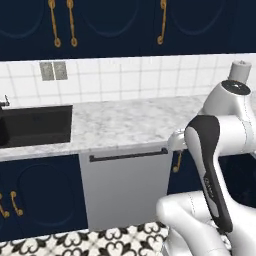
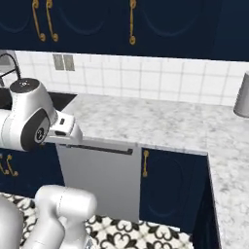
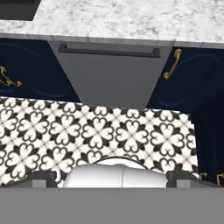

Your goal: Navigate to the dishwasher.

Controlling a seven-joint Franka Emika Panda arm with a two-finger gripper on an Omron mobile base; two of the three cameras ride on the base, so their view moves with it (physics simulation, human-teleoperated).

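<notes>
The dishwasher (image 1: 125, 187) is a flat light-grey panel under the marble counter, straight ahead of the base, with a long dark bar handle (image 1: 128, 155) along its top edge. In the right base view the dishwasher (image 2: 102, 177) stands just right of my folded arm. Looking down, the hand view has the dishwasher (image 3: 109, 83) at top centre, its door closed. My gripper (image 3: 111, 177) hangs above the patterned floor in front of it, open, its dark fingertips (image 3: 43, 177) set wide apart with nothing between them.
A black sink (image 1: 35, 125) is set in the marble counter (image 1: 125, 117) to the left. Navy cabinets with gold handles (image 2: 168, 185) flank the dishwasher. The counter turns a corner at the right, where a grey canister (image 2: 241, 95) stands. Black-and-white tiles (image 3: 109, 131) cover the floor.
</notes>
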